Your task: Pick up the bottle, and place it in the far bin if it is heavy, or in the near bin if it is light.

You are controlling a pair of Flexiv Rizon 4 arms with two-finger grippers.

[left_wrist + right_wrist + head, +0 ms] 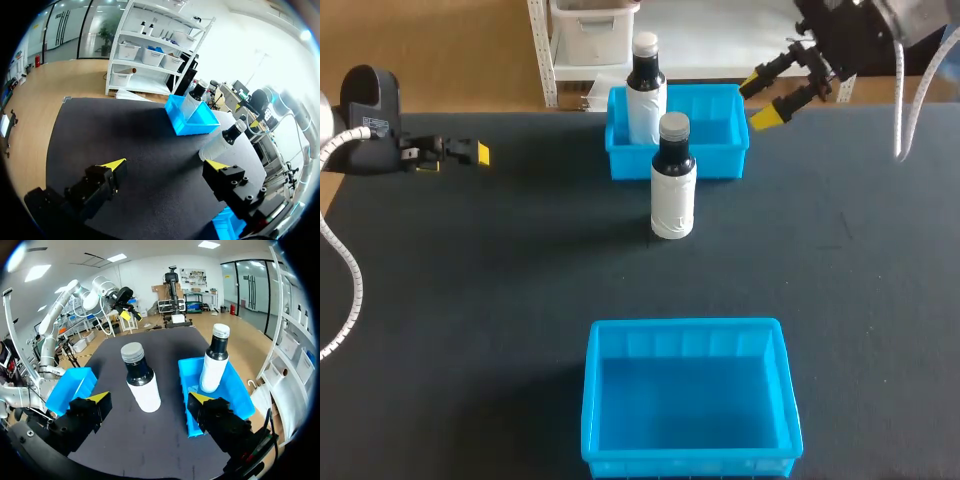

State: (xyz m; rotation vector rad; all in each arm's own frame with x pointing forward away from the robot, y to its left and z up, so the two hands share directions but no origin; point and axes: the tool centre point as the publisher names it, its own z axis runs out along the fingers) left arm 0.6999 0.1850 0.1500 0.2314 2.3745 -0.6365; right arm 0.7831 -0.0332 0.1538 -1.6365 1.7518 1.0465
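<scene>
Head camera is looking down from above-behind; wrist cameras are facing inward, low, from opposite sides, all sharing bottle [672,190], far bin [720,162].

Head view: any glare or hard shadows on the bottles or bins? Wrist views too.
Head view: no glare; the middle bottle and near bin throw only faint, soft shadows on the dark table. Left wrist view: that bottle's white label stands out against the table top behind. Right wrist view: it and the second bottle, in the far bin, are evenly lit, no hot spots.
</scene>
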